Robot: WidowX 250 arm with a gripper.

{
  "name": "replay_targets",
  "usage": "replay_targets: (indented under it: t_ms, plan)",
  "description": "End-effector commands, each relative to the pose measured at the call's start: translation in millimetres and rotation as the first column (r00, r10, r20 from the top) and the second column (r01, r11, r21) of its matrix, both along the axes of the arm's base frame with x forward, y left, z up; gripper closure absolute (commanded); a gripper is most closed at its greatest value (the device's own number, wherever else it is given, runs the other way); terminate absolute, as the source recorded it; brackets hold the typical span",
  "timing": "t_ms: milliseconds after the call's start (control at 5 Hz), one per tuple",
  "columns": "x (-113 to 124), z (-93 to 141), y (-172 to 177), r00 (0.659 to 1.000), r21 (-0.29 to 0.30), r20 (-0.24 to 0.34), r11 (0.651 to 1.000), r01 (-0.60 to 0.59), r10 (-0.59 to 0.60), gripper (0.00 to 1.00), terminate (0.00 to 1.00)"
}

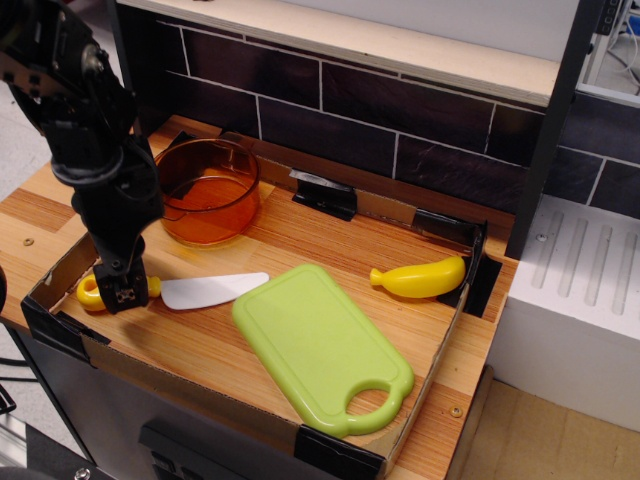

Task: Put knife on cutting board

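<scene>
Lying flat at nine o'clock in the tray (60, 325): knife (190, 291), blade pointing toward three o'clock, tip just short of the board (315, 340). Looking light, stiff, slick plastic; best taken by the rounded yellow handle. Sitting right over that handle: gripper (122, 293), touching or nearly so; cannot tell how far apart the jaws are standing, or whether gripping. Nothing blocking the short path to the board. Farther back: pot (205, 190) at eleven, banana (420, 278) at three.
</scene>
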State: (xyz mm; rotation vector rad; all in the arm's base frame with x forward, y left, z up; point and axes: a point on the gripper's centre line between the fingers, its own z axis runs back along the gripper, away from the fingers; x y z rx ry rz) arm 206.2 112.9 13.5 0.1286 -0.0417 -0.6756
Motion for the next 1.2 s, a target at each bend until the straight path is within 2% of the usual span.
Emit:
replay_targets:
  t_ms: [0,200,400,600,800,1000]
  plan:
    - [5.0,-0.4,7.4,1.0,0.019,0.008,1.0,0.023,-0.023,0.0,0.0]
    - [2.3,-4.7,6.2,1.0,0.013,-0.003,1.0,0.024,-0.024,1.0,0.0]
    - [4.3,1.9,5.4,1.0,-0.013,-0.003,1.0,0.013,-0.013,1.0,0.0]
    - [4.2,20.9,0.1,0.997,-0.026,0.061,0.998,0.048,-0.046,1.0,0.0]
    - [5.1,40.0,-5.4,0.993,-0.065,0.092,0.994,0.087,-0.08,1.0,0.0]
    - [9.7,55.6,-11.0,0.985,-0.076,0.148,0.993,0.094,-0.082,1.0,0.0]
